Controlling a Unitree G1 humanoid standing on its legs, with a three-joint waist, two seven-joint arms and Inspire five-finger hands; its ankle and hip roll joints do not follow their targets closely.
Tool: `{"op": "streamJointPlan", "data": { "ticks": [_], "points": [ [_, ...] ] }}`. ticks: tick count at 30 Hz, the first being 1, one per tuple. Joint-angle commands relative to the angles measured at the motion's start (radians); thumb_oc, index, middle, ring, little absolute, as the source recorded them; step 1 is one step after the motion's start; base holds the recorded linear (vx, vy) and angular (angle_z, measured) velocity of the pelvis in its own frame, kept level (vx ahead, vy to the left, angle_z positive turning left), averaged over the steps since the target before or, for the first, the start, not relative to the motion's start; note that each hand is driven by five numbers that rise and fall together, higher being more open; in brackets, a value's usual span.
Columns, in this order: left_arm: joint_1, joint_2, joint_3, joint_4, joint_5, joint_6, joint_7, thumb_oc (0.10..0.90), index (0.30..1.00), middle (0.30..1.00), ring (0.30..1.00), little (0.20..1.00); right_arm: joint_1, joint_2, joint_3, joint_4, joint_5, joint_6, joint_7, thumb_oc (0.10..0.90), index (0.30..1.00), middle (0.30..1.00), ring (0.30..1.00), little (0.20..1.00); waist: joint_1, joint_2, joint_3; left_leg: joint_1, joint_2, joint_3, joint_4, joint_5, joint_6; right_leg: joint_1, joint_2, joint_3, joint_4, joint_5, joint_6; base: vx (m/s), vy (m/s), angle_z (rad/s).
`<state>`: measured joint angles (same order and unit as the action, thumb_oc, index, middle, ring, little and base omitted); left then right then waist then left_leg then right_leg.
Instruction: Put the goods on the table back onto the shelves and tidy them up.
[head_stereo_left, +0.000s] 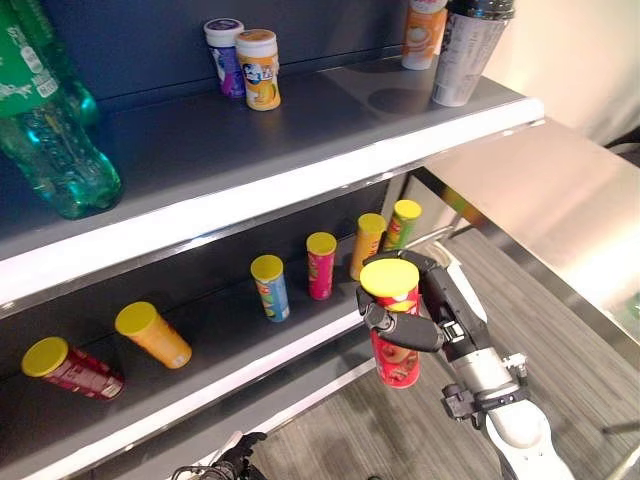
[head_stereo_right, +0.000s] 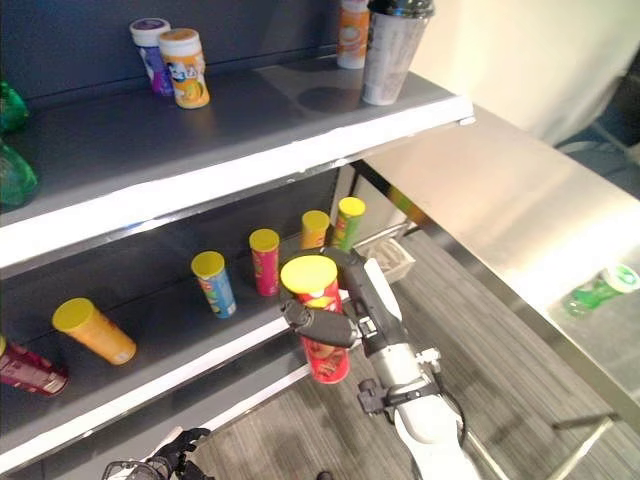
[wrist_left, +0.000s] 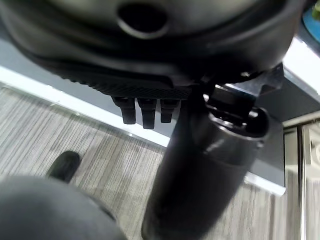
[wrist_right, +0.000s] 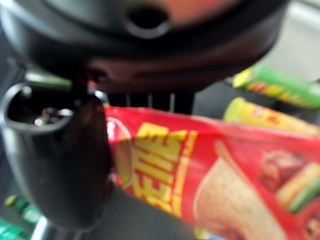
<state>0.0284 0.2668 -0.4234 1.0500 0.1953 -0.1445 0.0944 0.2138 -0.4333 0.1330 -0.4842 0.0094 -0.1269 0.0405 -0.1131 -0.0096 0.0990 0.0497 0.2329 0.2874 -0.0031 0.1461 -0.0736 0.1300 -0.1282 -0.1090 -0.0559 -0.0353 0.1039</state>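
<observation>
My right hand (head_stereo_left: 447, 312) is shut on a red chip can (head_stereo_left: 397, 364) with a yellow lid, holding it upright in the air just in front of the lower shelf (head_stereo_left: 236, 377). In the right wrist view the thumb (wrist_right: 65, 165) presses across the red can (wrist_right: 215, 175). On that shelf a blue can (head_stereo_left: 270, 288), a pink can (head_stereo_left: 321, 266), an orange can (head_stereo_left: 367, 245) and a green can (head_stereo_left: 404, 224) stand upright in a row. Further left an orange can (head_stereo_left: 152, 335) and a dark red can (head_stereo_left: 70, 368) stand upright. My left hand (head_stereo_left: 240, 456) hangs low by the floor, fingers relaxed and holding nothing.
The upper shelf (head_stereo_left: 300, 130) carries green bottles (head_stereo_left: 50, 110) at the left, two small tubs (head_stereo_left: 245, 62) at the back and a tall cup (head_stereo_left: 468, 45) at the right. A steel table (head_stereo_left: 560, 200) runs along the right, with a green bottle (head_stereo_right: 598, 290) standing on it.
</observation>
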Motion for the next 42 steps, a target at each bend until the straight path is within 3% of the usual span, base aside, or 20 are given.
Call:
{"op": "streamJointPlan", "data": {
  "ticks": [1, 3, 6, 7, 9, 11, 15, 17, 19, 22, 25, 28, 32, 36, 42],
  "points": [
    [-0.065, 0.010, 0.031, -0.004, -0.031, -0.032, 0.013, 0.800, 0.900, 0.900, 0.900, 0.900, -0.086, 0.034, -0.068, -0.165, 0.052, -0.126, -0.026, 0.400, 0.300, 0.300, 0.300, 0.300, -0.030, -0.034, 0.003, -0.027, -0.140, -0.023, -0.084, -0.091, 0.018, 0.059, 0.072, 0.086, -0.031, 0.038, -0.047, -0.09, -0.018, 0.25],
    [-0.060, 0.000, 0.020, 0.009, -0.031, -0.032, 0.021, 0.800, 0.900, 0.900, 0.900, 0.900, -0.106, 0.033, -0.057, -0.144, 0.060, -0.123, -0.032, 0.400, 0.300, 0.300, 0.300, 0.300, -0.026, -0.032, 0.032, -0.069, -0.136, 0.002, -0.065, -0.046, 0.009, 0.055, 0.061, 0.055, -0.031, 0.042, -0.050, -0.25, 0.011, 0.23],
    [-0.040, -0.004, 0.041, 0.018, -0.036, -0.035, 0.027, 0.800, 0.900, 0.900, 0.900, 0.900, -0.102, 0.048, -0.047, -0.120, 0.069, -0.117, -0.027, 0.400, 0.300, 0.300, 0.300, 0.300, -0.052, -0.044, 0.032, -0.032, -0.090, 0.114, 0.008, -0.107, 0.015, 0.025, 0.014, 0.016, -0.031, 0.079, -0.041, -0.17, 0.039, 0.33],
    [-0.040, -0.004, 0.041, 0.018, -0.035, -0.035, 0.027, 0.800, 0.900, 0.900, 0.900, 0.900, -0.102, 0.048, -0.046, -0.120, 0.069, -0.117, -0.027, 0.400, 0.300, 0.300, 0.300, 0.300, -0.052, -0.045, 0.034, -0.031, -0.089, 0.114, 0.011, -0.110, 0.015, 0.028, 0.014, 0.016, -0.031, 0.078, -0.041, -0.02, 0.073, 0.52],
    [-0.043, -0.018, 0.061, 0.059, -0.019, -0.038, 0.041, 0.800, 0.900, 0.900, 0.900, 0.900, -0.098, 0.043, -0.023, -0.092, 0.050, -0.115, -0.014, 0.400, 0.300, 0.300, 0.300, 0.300, -0.074, -0.034, 0.010, 0.081, -0.042, 0.112, 0.009, -0.152, -0.001, 0.012, -0.020, -0.003, -0.031, 0.094, -0.031, 0.02, 0.114, 0.37],
    [-0.054, -0.024, 0.067, 0.080, -0.004, -0.038, 0.055, 0.800, 0.900, 0.900, 0.900, 0.900, -0.122, 0.030, 0.001, -0.056, 0.011, -0.117, -0.015, 0.400, 0.300, 0.300, 0.300, 0.300, -0.085, -0.021, -0.009, 0.127, 0.000, 0.113, -0.002, -0.146, -0.008, -0.002, -0.039, -0.018, -0.031, 0.102, -0.026, 0.06, 0.133, -0.13],
    [-0.090, -0.021, 0.037, 0.068, 0.038, -0.033, 0.077, 0.800, 0.900, 0.900, 0.900, 0.900, -0.252, -0.005, 0.113, 0.062, -0.091, -0.126, -0.029, 0.400, 0.300, 0.300, 0.300, 0.300, -0.099, 0.047, 0.016, 0.165, 0.105, 0.074, -0.031, -0.024, -0.038, -0.014, -0.062, -0.036, -0.031, 0.102, -0.004, 0.01, 0.239, -0.04],
    [-0.109, -0.013, 0.001, 0.030, 0.057, -0.026, 0.079, 0.800, 0.900, 0.900, 0.900, 0.900, -0.325, 0.010, 0.165, 0.149, -0.122, -0.115, -0.053, 0.400, 0.300, 0.300, 0.300, 0.300, -0.092, 0.071, 0.037, 0.115, 0.149, 0.043, -0.024, 0.032, -0.054, -0.010, -0.094, -0.045, -0.031, 0.104, 0.007, 0.01, 0.267, -0.08],
    [-0.129, -0.025, -0.029, 0.009, 0.077, -0.024, 0.080, 0.800, 0.900, 0.900, 0.900, 0.900, -0.366, 0.038, 0.191, 0.246, -0.146, -0.111, -0.077, 0.400, 0.300, 0.300, 0.300, 0.300, -0.101, 0.105, 0.048, 0.135, 0.149, 0.102, -0.080, 0.002, -0.068, -0.012, -0.118, -0.069, -0.031, 0.106, 0.020, -0.01, 0.295, 0.23],
    [-0.166, -0.021, -0.075, -0.044, 0.103, -0.025, 0.076, 0.800, 0.900, 0.900, 0.900, 0.900, -0.477, 0.094, 0.206, 0.374, -0.200, -0.079, -0.142, 0.400, 0.300, 0.300, 0.300, 0.300, -0.097, 0.159, 0.074, 0.098, 0.093, 0.137, -0.084, -0.081, -0.088, -0.052, -0.153, -0.067, -0.031, 0.142, 0.030, -0.06, 0.331, 0.55],
    [-0.176, 0.010, -0.064, -0.083, 0.104, -0.021, 0.085, 0.800, 0.900, 0.900, 0.900, 0.900, -0.606, 0.145, 0.211, 0.456, -0.247, -0.066, -0.201, 0.400, 0.300, 0.300, 0.300, 0.300, -0.068, 0.167, 0.110, 0.064, 0.054, 0.132, -0.084, -0.107, -0.083, -0.102, -0.177, -0.056, -0.031, 0.186, 0.041, -0.11, 0.207, 0.28],
    [-0.170, 0.050, -0.011, -0.082, 0.076, -0.014, 0.103, 0.800, 0.900, 0.900, 0.900, 0.900, -0.665, 0.179, 0.178, 0.500, -0.278, -0.050, -0.251, 0.400, 0.300, 0.300, 0.300, 0.300, -0.033, 0.159, 0.128, 0.024, 0.025, 0.114, -0.084, -0.121, -0.075, -0.145, -0.203, -0.062, -0.031, 0.219, 0.052, -0.11, 0.117, 0.01],
    [-0.167, 0.045, 0.010, -0.020, 0.077, -0.017, 0.130, 0.800, 0.900, 0.900, 0.900, 0.900, -0.695, 0.211, 0.156, 0.523, -0.290, -0.039, -0.287, 0.400, 0.300, 0.300, 0.300, 0.300, -0.010, 0.147, 0.136, 0.007, 0.004, 0.100, -0.084, -0.132, -0.068, -0.161, -0.229, -0.079, -0.031, 0.238, 0.060, -0.02, 0.056, 0.44],
    [-0.174, 0.031, 0.001, 0.000, 0.083, -0.019, 0.132, 0.800, 0.900, 0.900, 0.900, 0.900, -0.683, 0.214, 0.155, 0.495, -0.285, -0.043, -0.290, 0.400, 0.300, 0.300, 0.300, 0.300, -0.004, 0.137, 0.138, 0.009, 0.000, 0.093, -0.084, -0.137, -0.066, -0.156, -0.233, -0.088, -0.031, 0.238, 0.063, 0.01, 0.000, -0.03],
    [-0.173, 0.021, -0.001, 0.016, 0.089, -0.020, 0.126, 0.800, 0.900, 0.900, 0.900, 0.900, -0.561, 0.180, 0.130, 0.383, -0.234, -0.069, -0.250, 0.400, 0.300, 0.300, 0.300, 0.300, -0.008, 0.108, 0.098, 0.042, 0.016, 0.089, -0.084, -0.146, -0.069, -0.116, -0.223, -0.108, -0.031, 0.224, 0.062, 0.06, -0.051, 0.08]
  ]
}}
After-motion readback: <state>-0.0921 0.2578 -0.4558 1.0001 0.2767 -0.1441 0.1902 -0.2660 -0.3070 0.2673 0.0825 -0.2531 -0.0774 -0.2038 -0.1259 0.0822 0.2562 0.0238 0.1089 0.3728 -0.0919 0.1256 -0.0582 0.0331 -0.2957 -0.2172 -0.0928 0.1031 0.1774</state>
